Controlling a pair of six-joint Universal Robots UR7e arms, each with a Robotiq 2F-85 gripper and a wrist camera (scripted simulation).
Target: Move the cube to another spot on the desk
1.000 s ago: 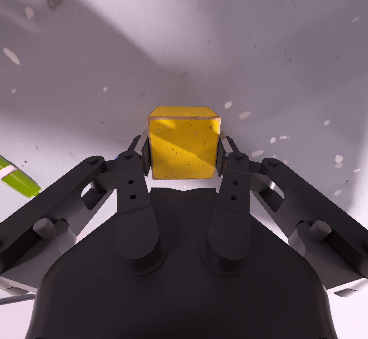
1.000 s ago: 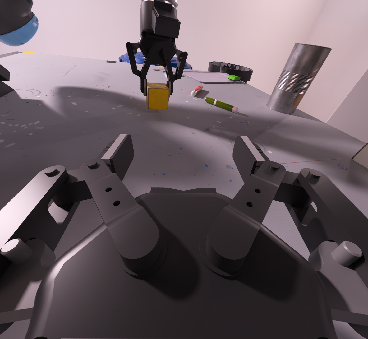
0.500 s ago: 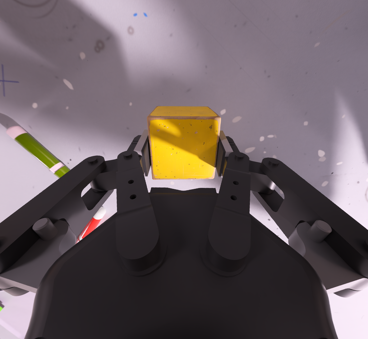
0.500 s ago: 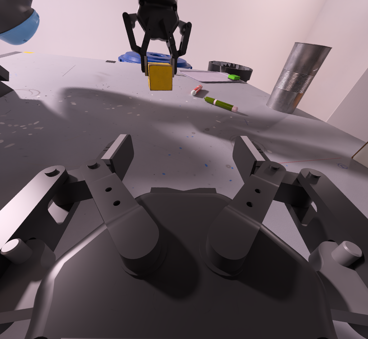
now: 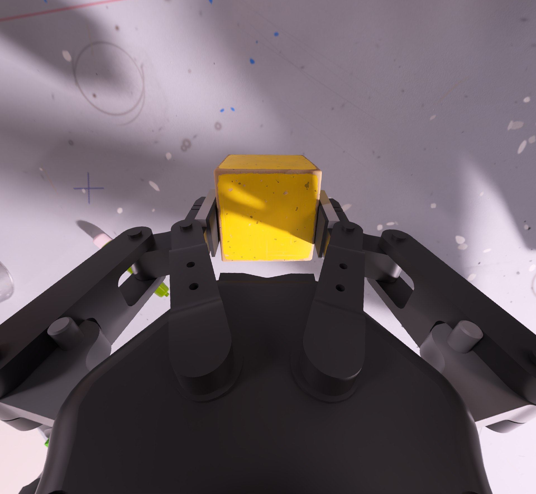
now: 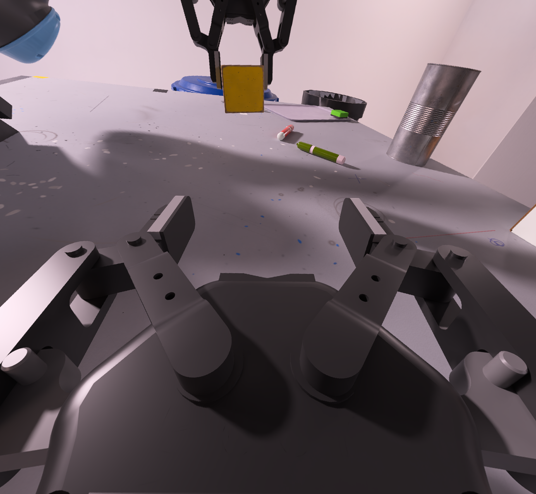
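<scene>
Cube (image 5: 266,213), yellow, clamped between the left gripper's (image 5: 266,218) pads, above the desk (image 5: 377,73). Right wrist view: cube (image 6: 243,89) hangs clear of the desk (image 6: 145,146); right gripper (image 6: 266,221) spread wide, empty; a tin (image 6: 432,114) beyond, contents hidden.

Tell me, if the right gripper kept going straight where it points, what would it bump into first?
Probably the bare grey desk. The right gripper is open and empty, angled down toward it, and nothing lies close ahead. The green marker sits farther off to one side; depth is hard to judge.
</scene>
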